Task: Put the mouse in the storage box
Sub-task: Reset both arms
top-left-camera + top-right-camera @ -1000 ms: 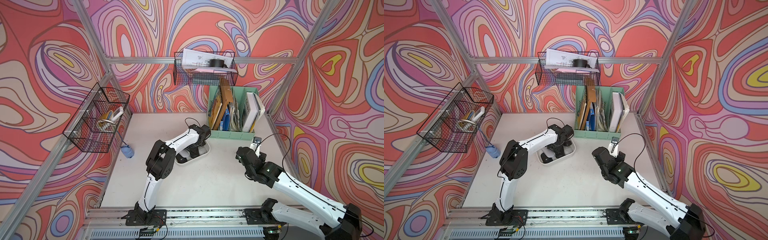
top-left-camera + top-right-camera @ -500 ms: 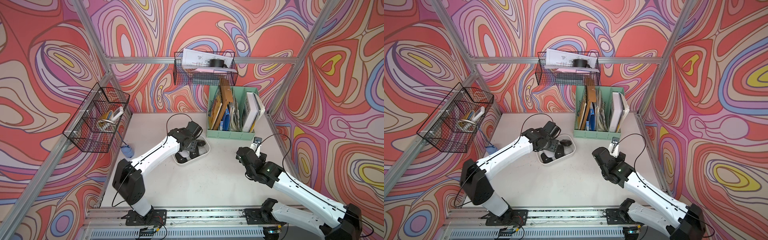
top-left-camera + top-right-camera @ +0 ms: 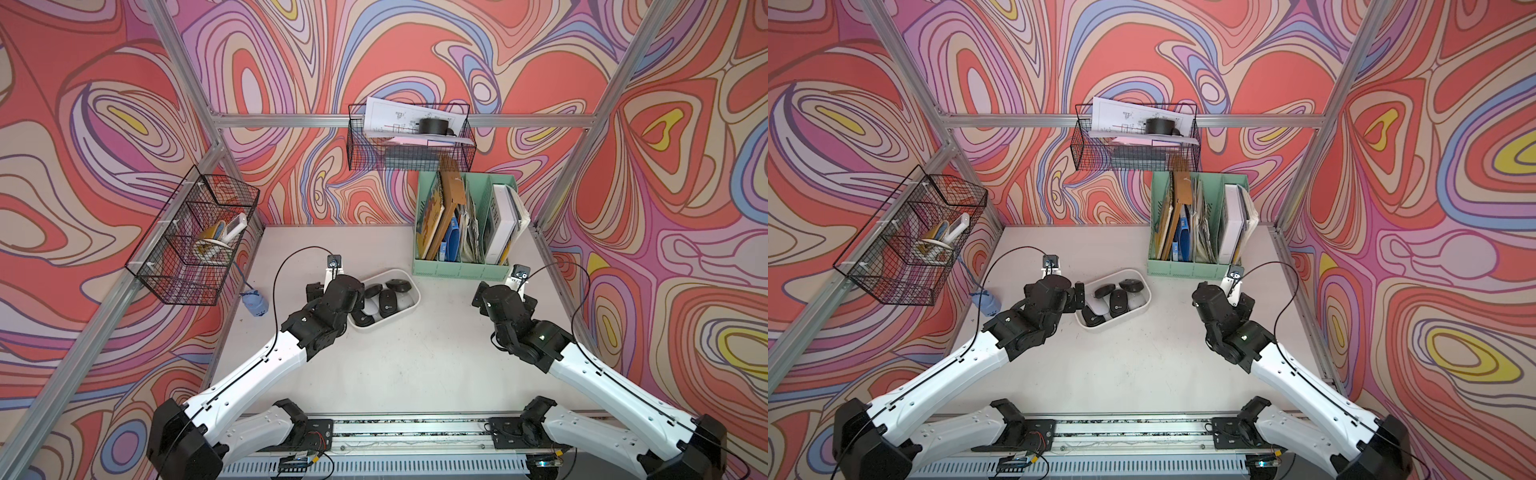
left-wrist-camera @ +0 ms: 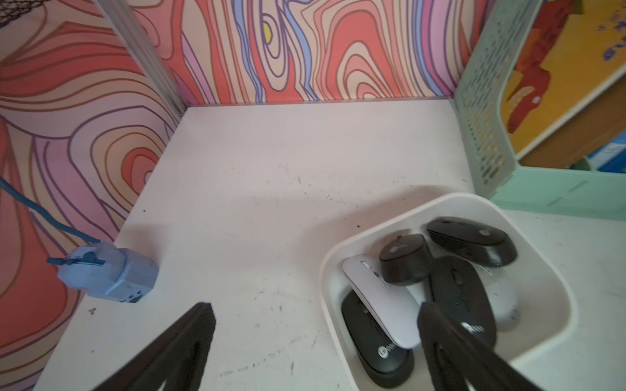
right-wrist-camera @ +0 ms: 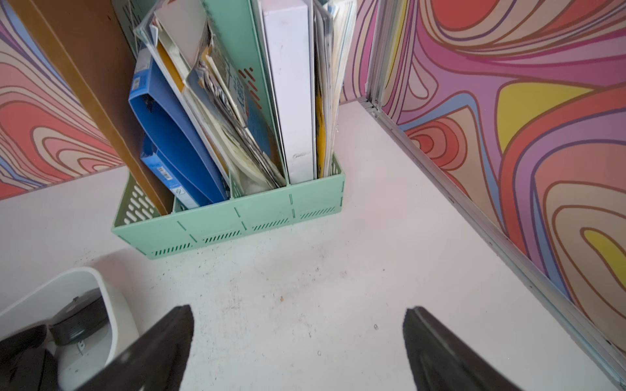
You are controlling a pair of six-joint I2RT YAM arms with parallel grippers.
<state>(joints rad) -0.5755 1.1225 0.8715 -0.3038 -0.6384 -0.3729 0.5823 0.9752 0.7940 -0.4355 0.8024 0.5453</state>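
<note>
The storage box (image 3: 416, 291) (image 3: 1145, 308) is a shallow white tub near the middle of the table. It holds several mice, black and white, such as a black mouse (image 3: 387, 302) and a white mouse (image 4: 379, 301). My left gripper (image 4: 315, 315) hangs open and empty at the box's left end, one finger over the box and the other over bare table. My right gripper (image 5: 298, 318) stands open and empty over bare table, to the right of the box (image 5: 111, 304) and in front of the organizer.
A mint-green file organizer (image 3: 461, 266) full of folders stands behind the box to the right. Black wire baskets hang on the left wall (image 3: 195, 241) and the back wall (image 3: 409, 137). A small blue device (image 3: 254, 302) with a cord lies by the left wall.
The left arm has risen and moved left to the box's left end, and its jaws have spread wide. The right arm has stayed in place.
</note>
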